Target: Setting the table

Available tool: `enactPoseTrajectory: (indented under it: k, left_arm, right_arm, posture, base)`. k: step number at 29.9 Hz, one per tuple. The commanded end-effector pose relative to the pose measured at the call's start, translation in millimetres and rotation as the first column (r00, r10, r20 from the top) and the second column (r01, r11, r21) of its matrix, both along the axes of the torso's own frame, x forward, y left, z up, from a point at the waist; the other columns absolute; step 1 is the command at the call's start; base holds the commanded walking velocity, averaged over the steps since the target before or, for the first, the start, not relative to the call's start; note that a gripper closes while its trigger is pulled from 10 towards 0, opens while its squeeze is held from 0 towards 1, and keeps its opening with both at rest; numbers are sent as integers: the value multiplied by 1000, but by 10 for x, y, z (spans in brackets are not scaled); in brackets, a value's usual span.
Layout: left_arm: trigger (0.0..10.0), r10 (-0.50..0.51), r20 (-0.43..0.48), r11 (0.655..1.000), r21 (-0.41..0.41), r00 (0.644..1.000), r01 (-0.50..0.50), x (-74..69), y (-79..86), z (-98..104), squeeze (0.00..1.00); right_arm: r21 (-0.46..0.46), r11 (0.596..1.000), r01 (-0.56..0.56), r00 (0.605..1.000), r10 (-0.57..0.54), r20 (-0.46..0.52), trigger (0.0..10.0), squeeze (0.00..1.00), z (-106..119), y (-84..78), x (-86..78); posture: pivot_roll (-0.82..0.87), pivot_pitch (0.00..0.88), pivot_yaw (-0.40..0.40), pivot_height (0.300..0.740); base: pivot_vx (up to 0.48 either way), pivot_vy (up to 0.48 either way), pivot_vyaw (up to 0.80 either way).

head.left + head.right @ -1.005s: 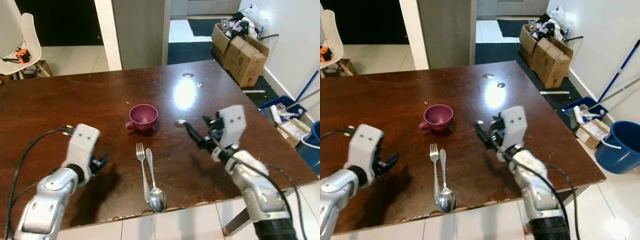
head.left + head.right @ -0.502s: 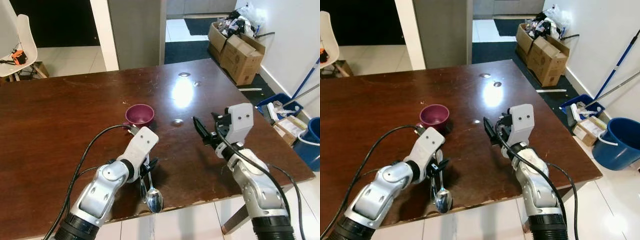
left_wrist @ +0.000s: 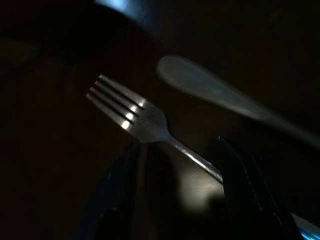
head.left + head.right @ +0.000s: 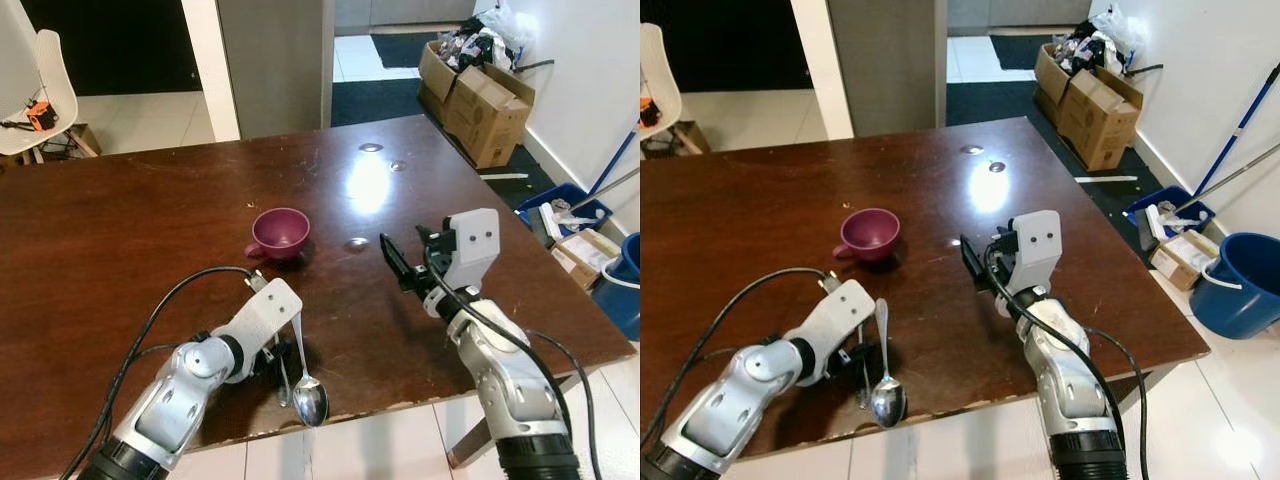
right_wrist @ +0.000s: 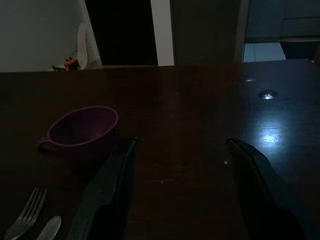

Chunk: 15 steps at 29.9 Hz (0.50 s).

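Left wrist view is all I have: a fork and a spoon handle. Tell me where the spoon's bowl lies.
Observer: The spoon lies beside the fork, its bowl close to the table's near edge.
Operator: Name what sits beyond the tines.
Observer: A purple cup, upright, handle toward the robot's left.
Operator: Report the other arm.
Observer: The right gripper hovers over the table to the right of the cup, jaws open, holding nothing.
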<state>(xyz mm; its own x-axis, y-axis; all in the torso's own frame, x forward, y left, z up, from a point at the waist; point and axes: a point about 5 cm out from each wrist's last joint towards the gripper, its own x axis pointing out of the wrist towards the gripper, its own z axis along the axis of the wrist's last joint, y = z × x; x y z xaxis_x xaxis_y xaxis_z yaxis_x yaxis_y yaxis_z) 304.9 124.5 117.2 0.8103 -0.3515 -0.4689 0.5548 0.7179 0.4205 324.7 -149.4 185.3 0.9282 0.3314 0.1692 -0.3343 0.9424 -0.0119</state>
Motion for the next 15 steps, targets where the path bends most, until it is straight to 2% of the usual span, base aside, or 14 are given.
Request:
enactPoseTrajectory:
  k: [1, 4, 6, 7, 8, 9, 11, 12, 15]
  left_arm:
    - [10000, 59, -81, 997, 60, 995, -54, -39, 137, -212, 0]
    - [10000, 94, -61, 993, 81, 994, -89, 30, 230, -202, 0]
    - [10000, 114, -65, 992, 57, 991, -110, 54, 255, -181, 0]
    - [10000, 130, -101, 990, -39, 986, -134, 68, 235, -143, 0]
    - [10000, 130, -101, 990, -39, 986, -134, 68, 235, -143, 0]
    - [10000, 133, -133, 982, -116, 982, -149, 69, 206, -113, 0]
    - [10000, 133, -133, 982, -116, 982, -149, 69, 206, -113, 0]
    - [10000, 138, -155, 969, -182, 978, -166, 80, 203, -60, 0]
    - [10000, 160, -141, 966, -182, 977, -185, 107, 250, -39, 0]
  right_arm:
    - [-2, 1000, -6, 1000, 6, -6, 10000, 0, -28, 25, -3]
    - [-4, 1000, -27, 1000, 27, -8, 10000, 0, -25, 60, -1]
    - [-17, 998, -68, 998, 68, -15, 10000, 0, -37, 122, -16]
    - [-30, 988, -151, 988, 150, -38, 10000, 0, -71, 238, -54]
    - [-30, 988, -151, 988, 150, -38, 10000, 0, -71, 238, -54]
    - [-43, 977, -208, 977, 206, -60, 10000, 0, -110, 319, -85]
    - [-43, 977, -208, 977, 206, -60, 10000, 0, -110, 319, -85]
    - [-63, 950, -304, 949, 297, -101, 10000, 0, -213, 506, -146]
    - [-38, 922, -385, 916, 377, -138, 10000, 0, -284, 678, -202]
  posture:
    - [-34, 69, 131, 740]
    - [-36, 68, 130, 740]
    - [-38, 68, 129, 740]
    - [-38, 68, 129, 740]
    - [-38, 68, 129, 740]
    - [-40, 68, 127, 740]
    - [-40, 68, 127, 740]
    - [-32, 67, 121, 740]
    - [-31, 67, 120, 740]
  base:
    - [0, 0, 0]
    - [0, 0, 0]
    - [0, 0, 0]
    - [0, 0, 0]
    - [0, 0, 0]
    - [0, 0, 0]
    - [0, 0, 0]
    - [0, 0, 0]
    - [0, 0, 0]
